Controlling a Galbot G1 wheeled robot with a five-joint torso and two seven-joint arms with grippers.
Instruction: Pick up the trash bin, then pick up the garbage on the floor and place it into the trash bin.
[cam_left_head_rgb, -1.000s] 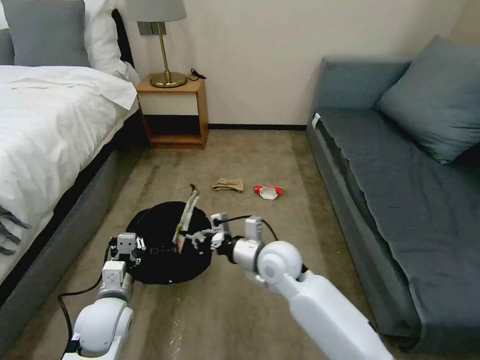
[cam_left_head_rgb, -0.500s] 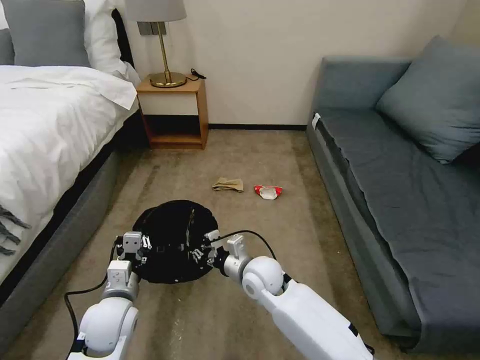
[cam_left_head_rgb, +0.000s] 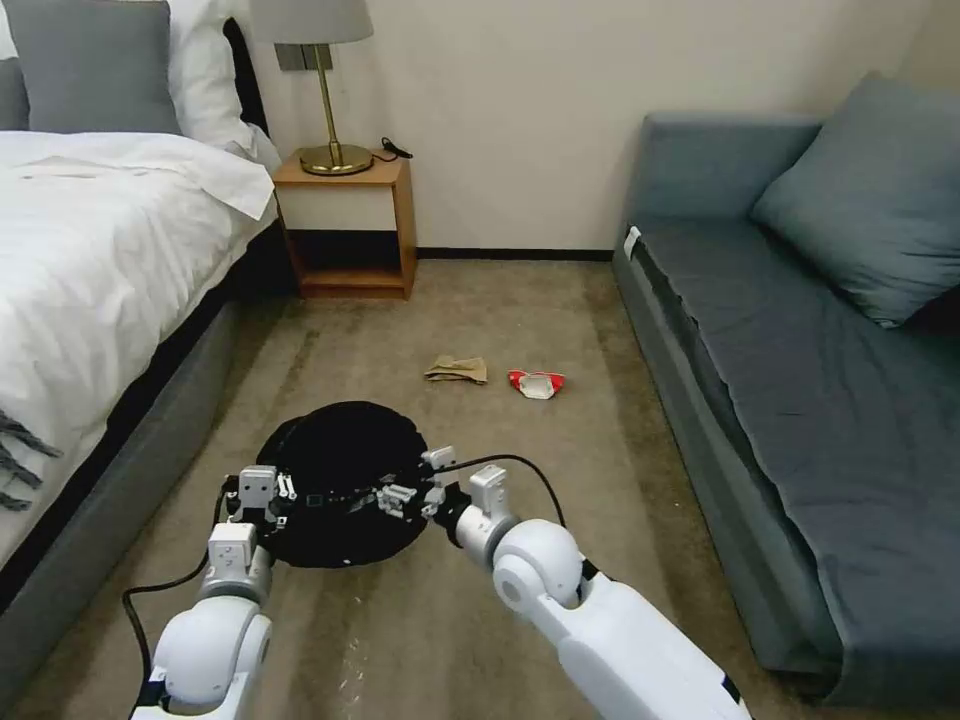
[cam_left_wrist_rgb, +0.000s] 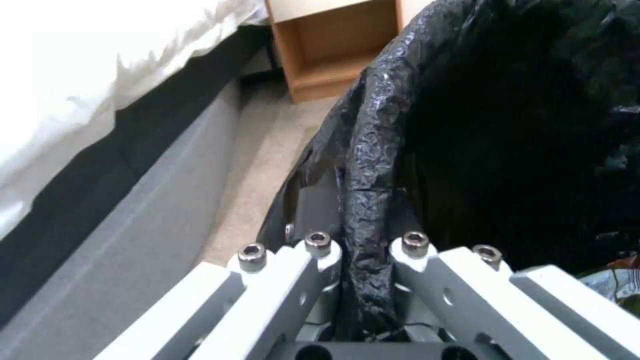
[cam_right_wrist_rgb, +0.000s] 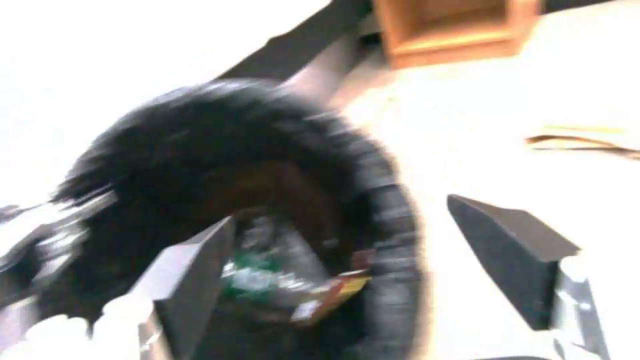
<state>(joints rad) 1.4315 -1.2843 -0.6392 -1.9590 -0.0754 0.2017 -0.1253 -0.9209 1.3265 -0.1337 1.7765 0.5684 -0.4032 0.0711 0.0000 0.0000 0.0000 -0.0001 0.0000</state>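
While the left gripper (cam_left_wrist_rgb: 365, 250) clamps the squat black lined trash bin (cam_left_head_rgb: 345, 455) rim, the empty, wide-open right gripper (cam_left_head_rgb: 392, 497) hovers above it; crumpled brown paper (cam_left_head_rgb: 456, 369) beyond looks next

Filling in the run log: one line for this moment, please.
left tool: shut on trash bin rim | right tool: open over bin | brown paper, red-and-white wrapper: on floor

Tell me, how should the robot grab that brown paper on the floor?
Best from straight above, I think. The brown paper lies flat and crumpled on the carpet, apart from the red wrapper, so nothing blocks a downward reach. Pinch across its raised folds near the middle. The right end effector is open over the bin; the left end effector holds the bin's rim.
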